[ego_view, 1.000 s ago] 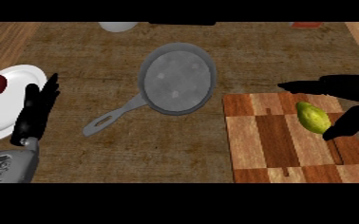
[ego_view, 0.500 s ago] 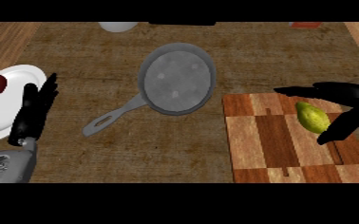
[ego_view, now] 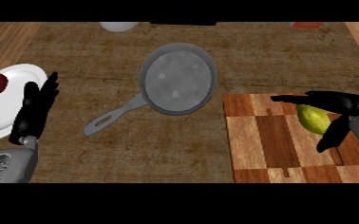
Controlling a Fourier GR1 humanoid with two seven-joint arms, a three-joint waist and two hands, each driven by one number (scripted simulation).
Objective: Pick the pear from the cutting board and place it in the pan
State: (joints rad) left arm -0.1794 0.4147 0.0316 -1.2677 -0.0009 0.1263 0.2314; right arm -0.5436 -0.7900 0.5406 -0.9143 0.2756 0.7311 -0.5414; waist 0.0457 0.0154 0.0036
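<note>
The right robot hand (ego_view: 335, 108) has moved a little further left over the cutting board (ego_view: 270, 142) than half a second ago; its fingers are spread open on both sides of the pear (ego_view: 313, 119), not yet closed on it. The pear lies on the board as before. The left robot hand (ego_view: 36, 108) rests open beside the white plate (ego_view: 14, 83), unchanged. Farther away, the pan (ego_view: 176, 84) sits on the counter (ego_view: 91, 61), not moved.

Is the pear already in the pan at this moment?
No. The pear lies on the cutting board between the fingers of the right hand, while the pan holds nothing.
</note>
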